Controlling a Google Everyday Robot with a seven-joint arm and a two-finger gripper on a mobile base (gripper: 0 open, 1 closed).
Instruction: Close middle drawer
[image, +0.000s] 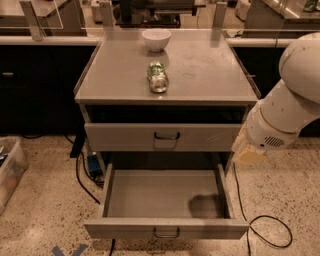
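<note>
A grey metal cabinet (200, 65) is seen at the centre of the view, with the middle drawer (125, 229) at 6 o'clock below it. This drawer is extended far out toward the camera, so that its bare grey floor is exposed. A small dark wire handle (166, 233) is fixed at the centre of its flat front. A soft dark shadow (207, 205) is cast on the drawer floor toward 4 o'clock. Directly above, the upper drawer (115, 137) is set nearly flush with the cabinet body. It is marked by a square plate under its handle, and a dark gap is shown between its front and the cabinet top. On the cabinet top, a white bowl (156, 39) is placed at 12 o'clock, near the back edge. A green can (158, 76) is laid on its side just in front of the bowl, apart from it. The robot's white arm (295, 95) is seen entering from 3 o'clock. The gripper (248, 152) is held at the cabinet's right side, level with the upper drawer and above the right rear corner of the middle drawer. Whether contact is made with the cabinet is not shown, and how far the gripper is spread is not to be made out. A black cable (270, 230) is looped on the speckled floor at 5 o'clock. A clear plastic bin (10, 170) is cut off by the frame edge at 8 o'clock.
</note>
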